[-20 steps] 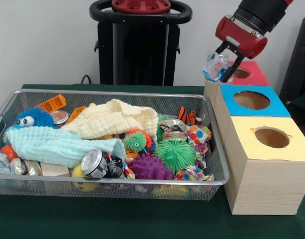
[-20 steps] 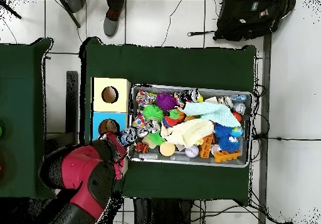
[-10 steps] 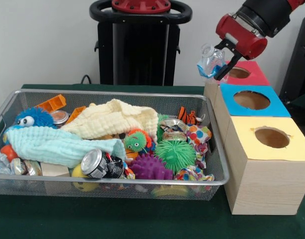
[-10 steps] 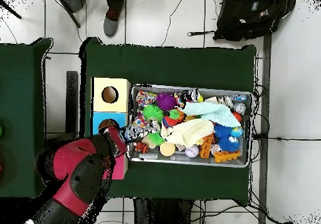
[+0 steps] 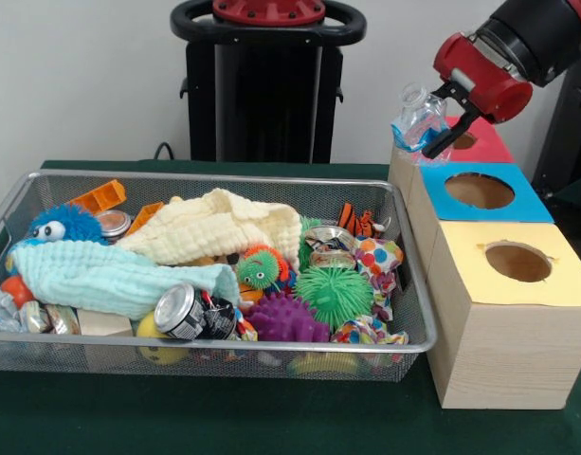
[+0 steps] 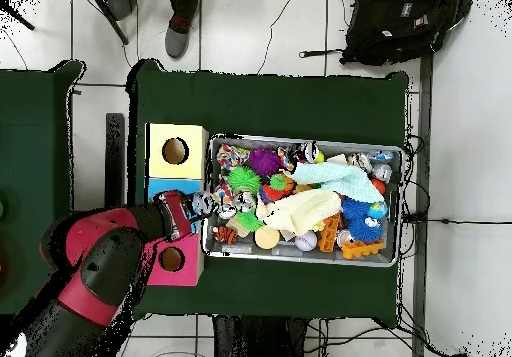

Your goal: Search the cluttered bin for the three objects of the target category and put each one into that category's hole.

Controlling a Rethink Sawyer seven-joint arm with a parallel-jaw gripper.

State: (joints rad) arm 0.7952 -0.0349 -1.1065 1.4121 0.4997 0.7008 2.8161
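Note:
My gripper (image 5: 436, 121) is shut on a crumpled clear plastic bottle (image 5: 415, 118) with a blue label. It holds the bottle in the air just left of the red-topped box (image 5: 487, 142) and above the far corner of the blue-topped box (image 5: 480, 190). The overhead view shows the gripper (image 6: 188, 206) and bottle (image 6: 205, 203) between the bin's rim (image 6: 208, 188) and the blue box (image 6: 158, 186), which the arm mostly hides. The red box's hole (image 6: 172, 259) is uncovered. The wire bin (image 5: 214, 178) holds crushed cans (image 5: 181, 311), spiky balls (image 5: 335, 292) and cloths (image 5: 219, 226).
A yellow-topped box (image 5: 517, 261) stands nearest the camera in the row of three. In the overhead view a black backpack (image 6: 400, 28) lies on the floor, and a person's shoe (image 6: 178, 39) shows at the top edge.
The arm has shifted and turned a little beside the boxes, carrying the bottle with it. In the overhead view it uncovered the red box.

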